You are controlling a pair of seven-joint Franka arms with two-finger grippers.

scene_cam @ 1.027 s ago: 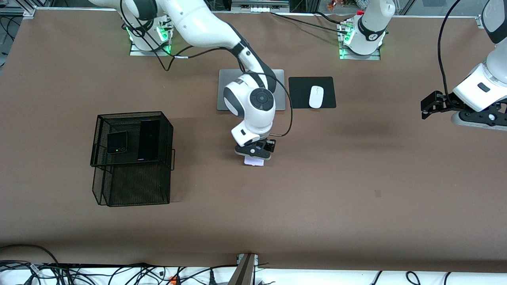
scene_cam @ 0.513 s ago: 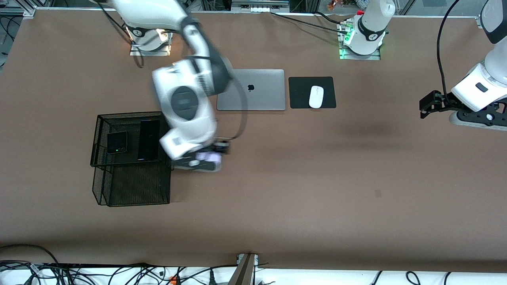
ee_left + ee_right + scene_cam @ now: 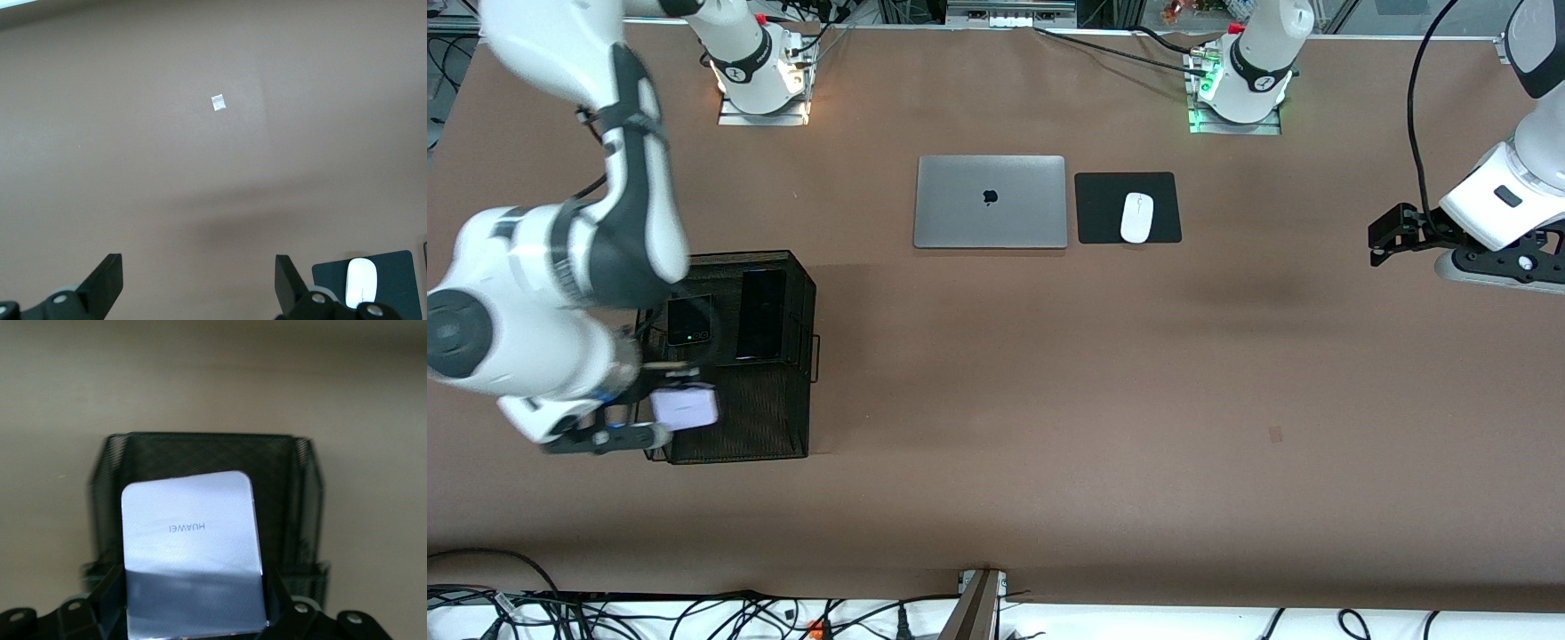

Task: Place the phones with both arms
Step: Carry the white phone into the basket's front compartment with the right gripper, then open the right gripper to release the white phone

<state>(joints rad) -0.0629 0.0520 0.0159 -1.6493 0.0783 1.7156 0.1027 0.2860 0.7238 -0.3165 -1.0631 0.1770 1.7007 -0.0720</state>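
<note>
My right gripper [image 3: 660,412] is shut on the pale lilac-white phone [image 3: 685,407], holding it over the lower shelf of a black mesh rack [image 3: 729,427]. In the right wrist view the phone [image 3: 190,540] sticks out flat between the fingers, with the rack [image 3: 200,453] ahead of it. On the rack's upper shelf lie a small near-square black phone [image 3: 689,320] and a long slim black phone [image 3: 761,313] side by side. My left gripper [image 3: 1387,233] hangs open over bare table at the left arm's end; nothing is between its fingers [image 3: 110,273].
A closed grey laptop [image 3: 990,202] and a white mouse [image 3: 1136,217] on a black pad [image 3: 1165,191] lie near the arms' bases. The mouse [image 3: 361,281] also shows in the left wrist view, as does a small white scrap [image 3: 218,102] on the brown table.
The right arm has swung from the table's middle to the rack at its own end, carrying the lilac phone. The laptop is now uncovered. The left arm has hardly moved.
</note>
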